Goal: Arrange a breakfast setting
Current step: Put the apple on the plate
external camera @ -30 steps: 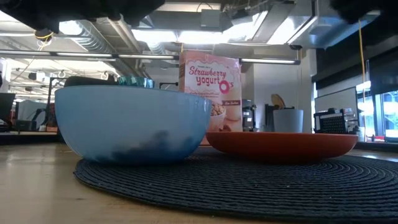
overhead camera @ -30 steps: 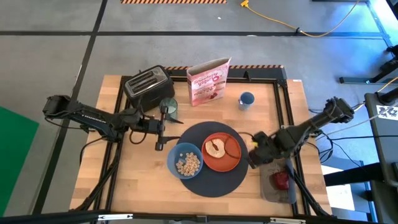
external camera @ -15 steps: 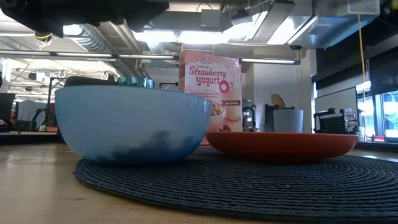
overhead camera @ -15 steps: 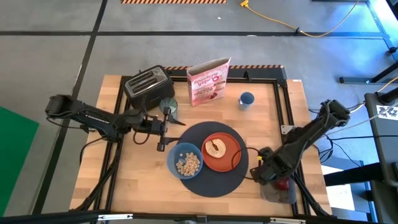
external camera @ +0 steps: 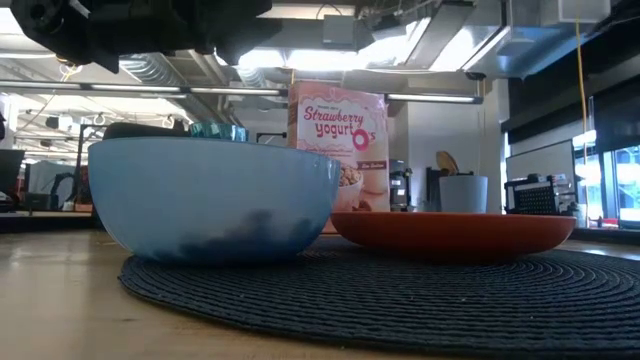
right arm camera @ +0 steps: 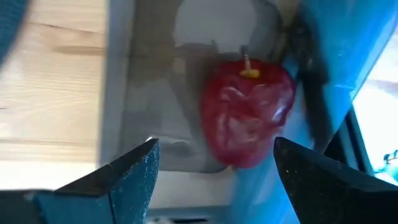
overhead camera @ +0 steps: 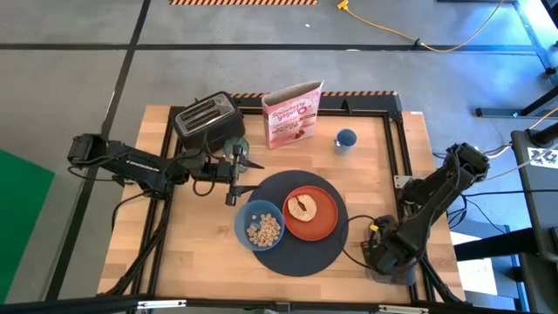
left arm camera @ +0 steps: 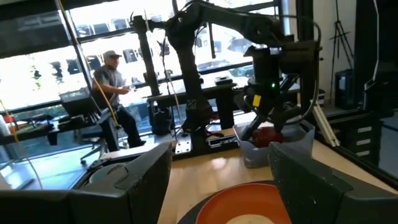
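A dark-grey round mat (overhead camera: 301, 253) lies near the table's near edge. On it stand a blue bowl (overhead camera: 260, 227) of cereal and an orange plate (overhead camera: 321, 222) that bears a bagel half (overhead camera: 303, 207). The pale-green glass (overhead camera: 235, 146) stands left of the mat, close by my left gripper (overhead camera: 235, 179), which is open and points level toward the plate (left arm camera: 249, 208). A small red apple (right arm camera: 245, 118) lies in a grey tray (right arm camera: 155, 93) at the near right corner. My right gripper (overhead camera: 384, 253) hangs open over it, pointing down, a finger on either side, and hides it in the high view.
A toaster (overhead camera: 207, 118), a pink cereal box (overhead camera: 294, 113) and a small blue cup (overhead camera: 345, 139) stand along the far side. A black frame rail (overhead camera: 403, 153) runs down the right side. A person (left arm camera: 115, 93) stands in the room beyond the table.
My right gripper has swung from beside the plate toward the table's near right corner, sinking and turning its wrist, and now hangs over the tray with the apple. My left gripper has edged toward the table's right, closer to the mat.
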